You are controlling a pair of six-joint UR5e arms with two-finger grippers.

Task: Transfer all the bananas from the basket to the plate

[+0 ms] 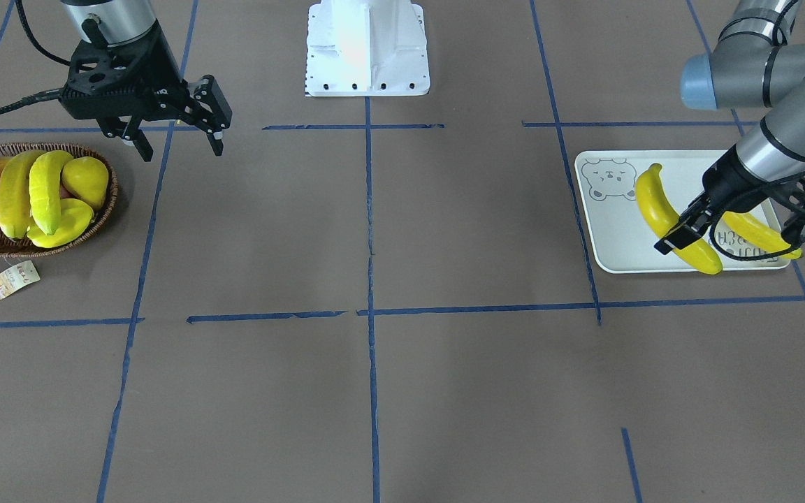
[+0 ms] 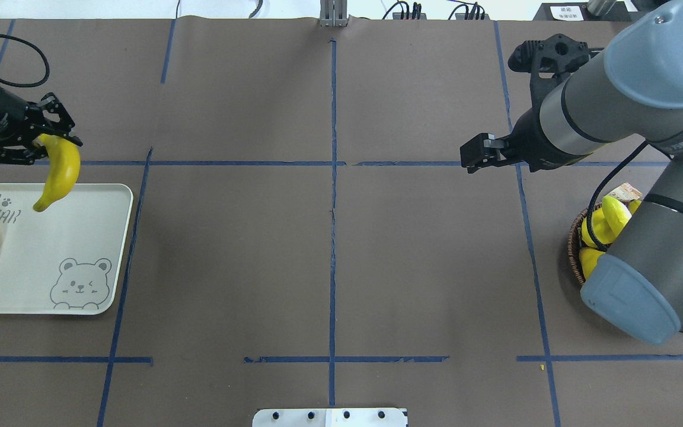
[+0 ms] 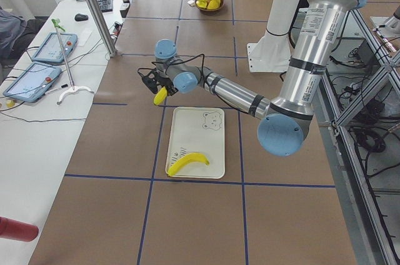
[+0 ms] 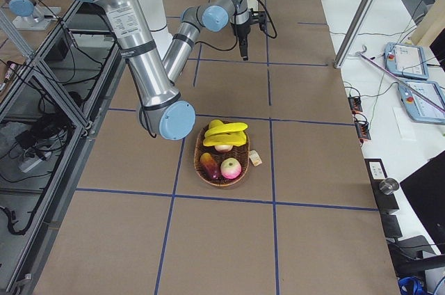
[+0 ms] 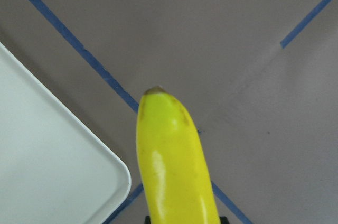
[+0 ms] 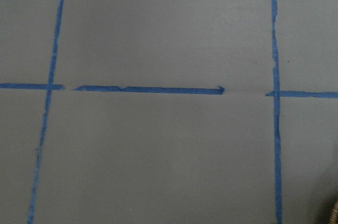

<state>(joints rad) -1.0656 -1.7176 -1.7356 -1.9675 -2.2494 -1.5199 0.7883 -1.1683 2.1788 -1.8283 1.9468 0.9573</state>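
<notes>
placing banana 2: left gripper [image 2: 42, 142] clamps glossy curved yellow toy banana [image 2: 60, 172] at corner of pale grey-white rectangular bear-print plate [image 2: 39, 261]; next shift inward, lower, release. right gripper [image 1: 179, 145] spread, empty.

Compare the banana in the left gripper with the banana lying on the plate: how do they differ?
1. The held banana is clamped around its middle by the left gripper; the resting banana is free, touching only the plate.
2. The held banana hangs over the plate's far edge, partly past it; the resting banana lies flat on the plate, toward the robot's left.
Shared: both are yellow, curved and out of the basket.
</notes>
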